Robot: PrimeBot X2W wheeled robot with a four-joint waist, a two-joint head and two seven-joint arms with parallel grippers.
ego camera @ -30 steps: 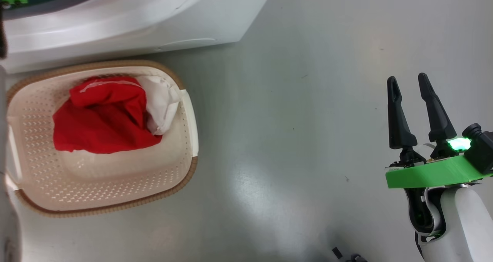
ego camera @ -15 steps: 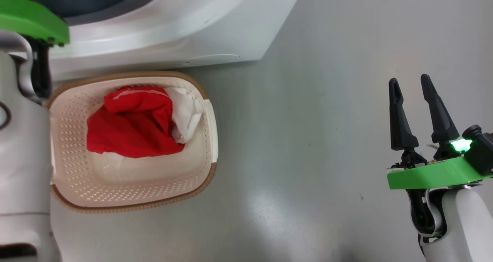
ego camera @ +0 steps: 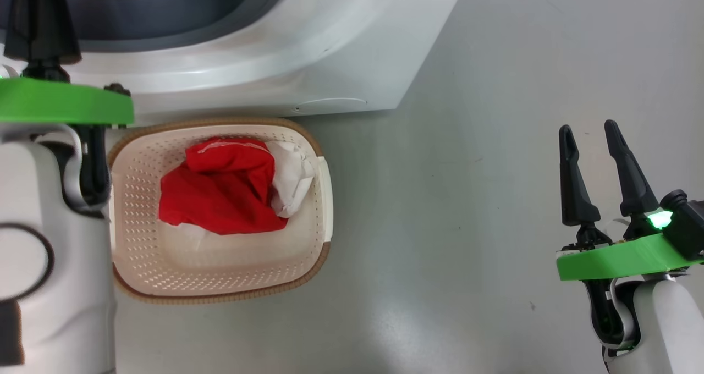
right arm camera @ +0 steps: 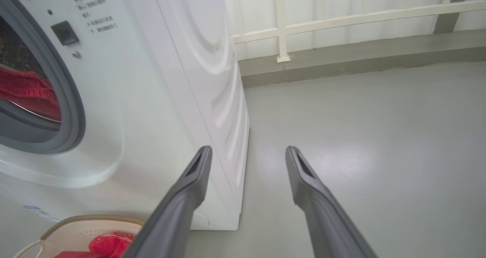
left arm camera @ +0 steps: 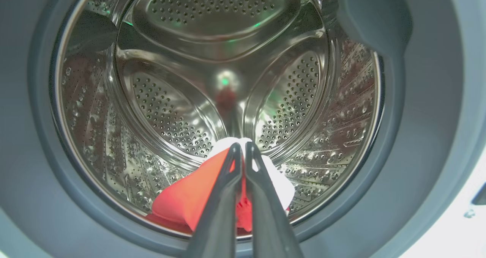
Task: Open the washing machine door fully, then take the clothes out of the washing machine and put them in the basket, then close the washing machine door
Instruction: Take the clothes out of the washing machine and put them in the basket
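The washing machine (ego camera: 264, 60) fills the top of the head view; its door is out of view. My left gripper (left arm camera: 240, 146) is shut at the mouth of the steel drum (left arm camera: 224, 22), with red and white cloth held between its fingers (ego camera: 38, 27). Red and white clothes (left arm camera: 182, 201) hang from the tips. The basket (ego camera: 220, 264) stands on the floor against the machine's front, holding red clothes (ego camera: 225, 190) and a white cloth (ego camera: 294, 179). My right gripper (ego camera: 587, 126) hangs open over bare floor, far right of the basket.
A grey rubber seal (left arm camera: 34, 155) rings the drum opening. In the right wrist view the machine's white side (right arm camera: 212, 98) stands left of my open right gripper (right arm camera: 247, 150). A white railing and a low kerb (right arm camera: 341, 64) run along the back of the grey floor.
The head camera has swung left, so the basket and machine sit further right in its view. My left arm has come into view with its fingers at the machine's opening. The right gripper stays open.
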